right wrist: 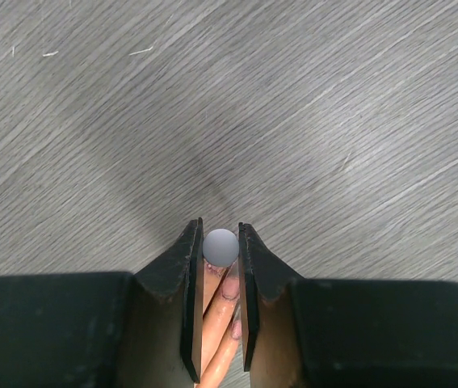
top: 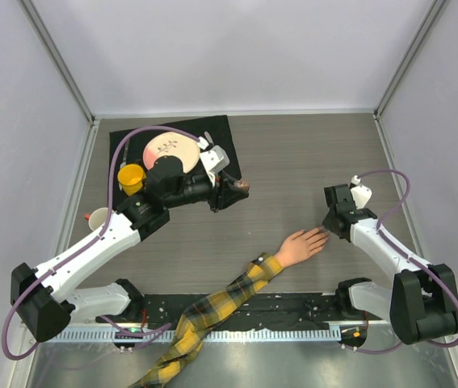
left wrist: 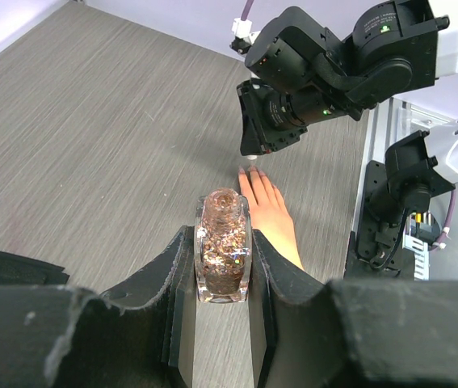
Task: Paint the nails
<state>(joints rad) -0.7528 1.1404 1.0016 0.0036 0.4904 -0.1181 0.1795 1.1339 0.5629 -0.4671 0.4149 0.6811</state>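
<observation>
ok so the grey wood-grain surface [top: 309, 162] carries everything. The arm in the plaid sleeve [top: 220, 303] comes in from the near edge, and the mannequin hand [top: 300, 245] lies right under the right tool [right wrist: 220, 230], fingertips pointing toward it. The left tool [left wrist: 223, 238] sits well off to the side of that hand, pinching a glittery polish bottle [left wrist: 223, 255] with no cap on it. The right tool is pressed together on a small grey round knob [right wrist: 221, 247], which I'd guess is the top of the brush. The nails [right wrist: 230, 291] are directly below that knob, showing in the slot between the tool's two black fingers.

The bristles are hidden under the knob, so I can't tell if they're touching a nail or just above it.

This looks like the brushing step to me. How I'd do it:
- come down gently so the hand doesn't skid on the surface
- drag short strokes from base to tip of one nail; finish it before hopping to the next
- hold the bottle steady off to the side for re-dips
- watch for polish landing on the peach skin instead of the nail
</observation>
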